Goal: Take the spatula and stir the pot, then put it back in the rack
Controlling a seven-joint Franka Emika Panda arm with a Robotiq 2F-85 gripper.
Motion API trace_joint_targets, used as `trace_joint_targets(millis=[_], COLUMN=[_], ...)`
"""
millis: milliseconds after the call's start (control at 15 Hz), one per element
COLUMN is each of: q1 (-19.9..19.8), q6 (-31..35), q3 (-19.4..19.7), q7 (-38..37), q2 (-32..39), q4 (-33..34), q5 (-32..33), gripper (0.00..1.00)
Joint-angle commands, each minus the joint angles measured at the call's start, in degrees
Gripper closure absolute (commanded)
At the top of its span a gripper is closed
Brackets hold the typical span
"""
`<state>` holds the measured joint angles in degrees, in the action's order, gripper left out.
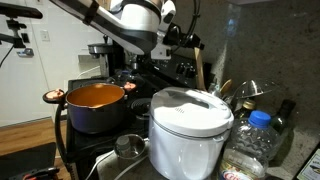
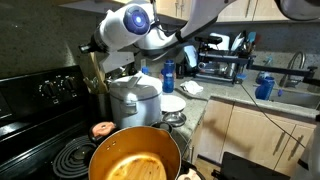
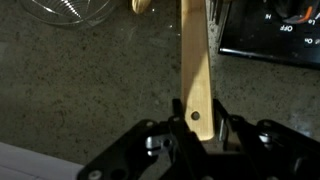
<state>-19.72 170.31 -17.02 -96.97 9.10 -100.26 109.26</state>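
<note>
Spatula [image 3: 193,60] in tool [image 3: 198,115], blade cut off.

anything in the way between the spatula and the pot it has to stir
Nothing separates the gripper from the spatula; it seems shut on the handle. Toward the pot, the white rice cooker stands right beside the route, so a low sweep could clip its lid. The pot's open top looks unobstructed.

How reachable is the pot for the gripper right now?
Probably yes: the pot has no lid and looks clear above. The gripper, shut on the spatula, would likely have to pass the rice cooker standing beside the pot.
</note>
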Motion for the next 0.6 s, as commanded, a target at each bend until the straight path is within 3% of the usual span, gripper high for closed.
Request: trace_joint_targets(millis=[0,200,267,400,533], q1=[0.23,0.11,0.05,0.07,0.07], q6=[-1.68,-1.75,-1.58,-1.64,-1.47], q3=[-0.05,0.18,0.28,0.41,0.55], q7=[-0.65,-0.04,0.39,0.86,2.45], q2=[1.44,2.26,2.39,2.46,2.25], q4=[0.02,0.00,-0.02,0.06,-0.21], q5=[0.21,-0.51,-1.12,-1.86,-4.09], gripper=[0.92,0.92,0.43,0.37,0.22])
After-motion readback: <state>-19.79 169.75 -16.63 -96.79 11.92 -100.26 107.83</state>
